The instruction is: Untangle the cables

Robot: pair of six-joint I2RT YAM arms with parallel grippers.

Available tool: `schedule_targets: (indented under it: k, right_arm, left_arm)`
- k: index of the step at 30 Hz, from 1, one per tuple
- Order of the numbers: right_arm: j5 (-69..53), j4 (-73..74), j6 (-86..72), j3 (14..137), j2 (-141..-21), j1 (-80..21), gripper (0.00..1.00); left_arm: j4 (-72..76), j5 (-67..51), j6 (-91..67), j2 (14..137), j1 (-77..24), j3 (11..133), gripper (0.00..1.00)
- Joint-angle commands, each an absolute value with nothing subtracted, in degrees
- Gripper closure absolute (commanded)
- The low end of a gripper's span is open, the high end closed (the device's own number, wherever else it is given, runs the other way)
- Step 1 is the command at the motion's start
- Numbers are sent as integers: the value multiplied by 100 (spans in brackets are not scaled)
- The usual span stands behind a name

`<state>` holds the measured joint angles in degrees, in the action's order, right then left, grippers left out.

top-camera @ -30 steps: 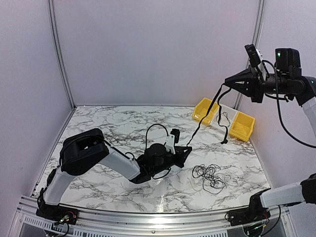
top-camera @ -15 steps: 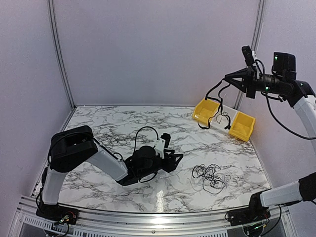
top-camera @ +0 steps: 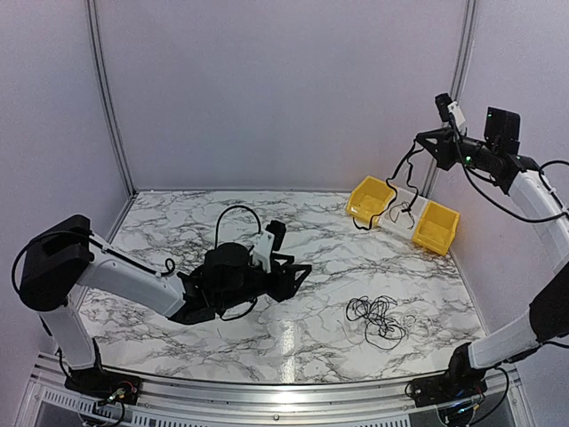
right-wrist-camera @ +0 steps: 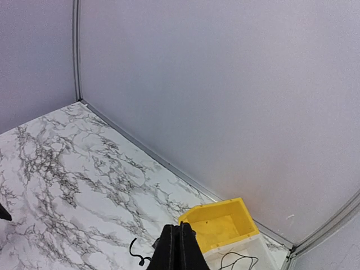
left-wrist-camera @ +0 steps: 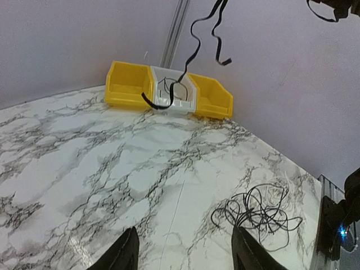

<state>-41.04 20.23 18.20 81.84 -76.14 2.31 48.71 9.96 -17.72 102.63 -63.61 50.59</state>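
Overhead, right gripper [top-camera: 420, 140]: raised high near the back right corner, fingers [right-wrist-camera: 180, 247] pressed flat together, clenched on a thin black strand.
held cable [left-wrist-camera: 198, 45]: hung from the right gripper in two strands. One ended in a small plug dangling free in the air. The other dropped to the bins, its low end curling just in front of them.
white bin [top-camera: 397, 210]: stood on the table at the back right, between the two yellow ones and touching both. Thin black wire showed inside it; whether that wire belonged to the held cable could not be told.
inner yellow bin [top-camera: 367, 197]: on the side toward the table's middle.
outer yellow bin [top-camera: 436, 227]: on the side by the right wall.
left gripper [left-wrist-camera: 185, 253]: low over the middle of the table, fingers spread wide, released, nothing between them.
tangle of cables [top-camera: 378, 318]: a loose heap of thin black loops lay flat on the table, to the right of the left gripper and apart from it, and well apart from the bins.
table [top-camera: 178, 222]: white marble pattern with grey veins.
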Motion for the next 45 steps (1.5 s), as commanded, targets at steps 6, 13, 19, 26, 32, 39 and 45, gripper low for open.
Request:
schedule_targets:
  k: [6,13,19,26,32,39,45]
  right_arm:
    - [-2930,845,1534,8551,-7993,506,100]
    - [-2492,132,1318,8657,-8317,745,100]
    - [-2214,-140,1319,8517,-8918,751,100]
    - [-2160,-619,1134,8505,-9772,764,100]
    - [-2262,-690,908,8815,-10560,765,100]
    - [-2268,-757,817,8685,-11009,765,100]
    - [-2109,-654,797,8541,-11225,765,100]
  left_arm:
    - [4438,1365,-2280,10037,-6550,4532,42]
    - [4435,1315,-2096,10322,-6567,4686,42]
    - [4438,1265,-2183,10354,-6582,4749,42]
    - [4438,1342,-2309,10362,-6634,4634,42]
    - [4438,1424,-2453,10354,-6683,4529,42]
    - [4438,1480,-2503,10411,-6710,4493,42]
    - [4438,1460,-2539,10532,-6715,4559,42]
